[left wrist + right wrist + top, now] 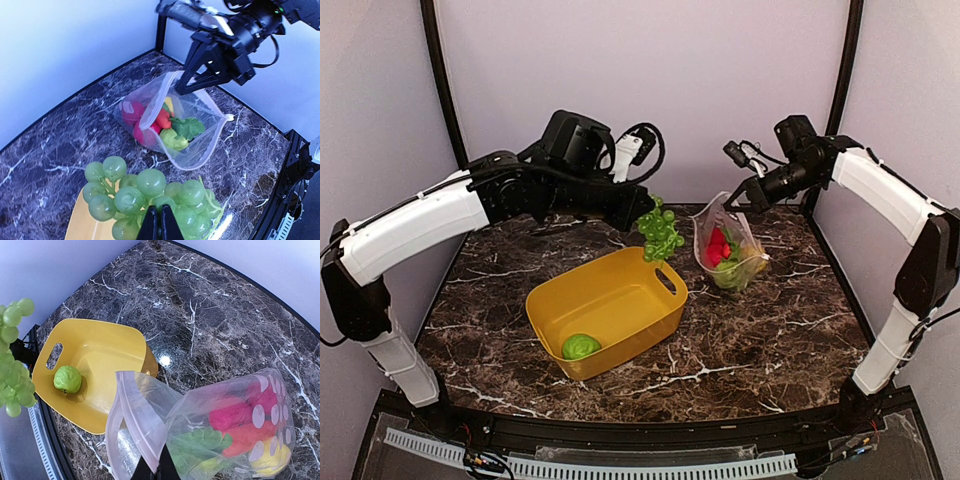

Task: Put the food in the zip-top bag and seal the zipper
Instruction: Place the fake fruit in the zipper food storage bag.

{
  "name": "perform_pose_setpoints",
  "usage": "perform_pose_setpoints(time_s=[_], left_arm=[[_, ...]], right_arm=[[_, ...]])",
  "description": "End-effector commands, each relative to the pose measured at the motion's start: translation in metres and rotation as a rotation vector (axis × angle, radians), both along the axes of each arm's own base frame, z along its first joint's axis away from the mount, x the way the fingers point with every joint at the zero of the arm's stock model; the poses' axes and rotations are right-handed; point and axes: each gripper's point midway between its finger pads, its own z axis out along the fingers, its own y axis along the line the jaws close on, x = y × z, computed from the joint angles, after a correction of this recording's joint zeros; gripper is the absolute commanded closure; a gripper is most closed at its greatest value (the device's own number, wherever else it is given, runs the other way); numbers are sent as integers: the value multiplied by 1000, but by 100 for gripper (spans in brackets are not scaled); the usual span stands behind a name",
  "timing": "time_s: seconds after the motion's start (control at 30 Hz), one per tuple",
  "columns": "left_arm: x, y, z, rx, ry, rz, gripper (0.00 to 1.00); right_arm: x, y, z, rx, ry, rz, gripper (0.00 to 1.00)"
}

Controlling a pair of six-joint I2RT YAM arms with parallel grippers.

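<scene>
Left hand is clamped on the one bunch of green grapes, up in the air above the far corner of the yellow tub and near the zip-top bag. Right hand is pinched tight on the bag's mouth by the zipper, holding it up and open, with its bottom on the bench. Inside there are red pieces, a leafy green one and some yellow, too jumbled to count. One green round one sits in the tub.

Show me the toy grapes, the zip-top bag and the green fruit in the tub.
toy grapes [150, 182], left wrist view, middle of bunch.
zip-top bag [202, 145], left wrist view, clear wall.
green fruit [67, 379], right wrist view, its middle.
</scene>
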Motion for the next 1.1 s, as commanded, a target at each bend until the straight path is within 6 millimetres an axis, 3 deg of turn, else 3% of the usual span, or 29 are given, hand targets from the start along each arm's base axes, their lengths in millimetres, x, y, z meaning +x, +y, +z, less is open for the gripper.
perform_pose_setpoints(time_s=[0.0,0.43,0.9,1.07], left_arm=[[-19,-29,55,-117,-189,-122,99],[4,-92,59,-219,-307,-175,99],[41,-134,-2,-104,-388,-158,99],[62,-131,-23,-17,-400,-65,99]], right_arm=[[-4,2,18,26,-24,14,100],[-18,8,40,80,10,48,100],[-24,12,50,121,36,57,100],[-26,12,54,131,41,55,100]])
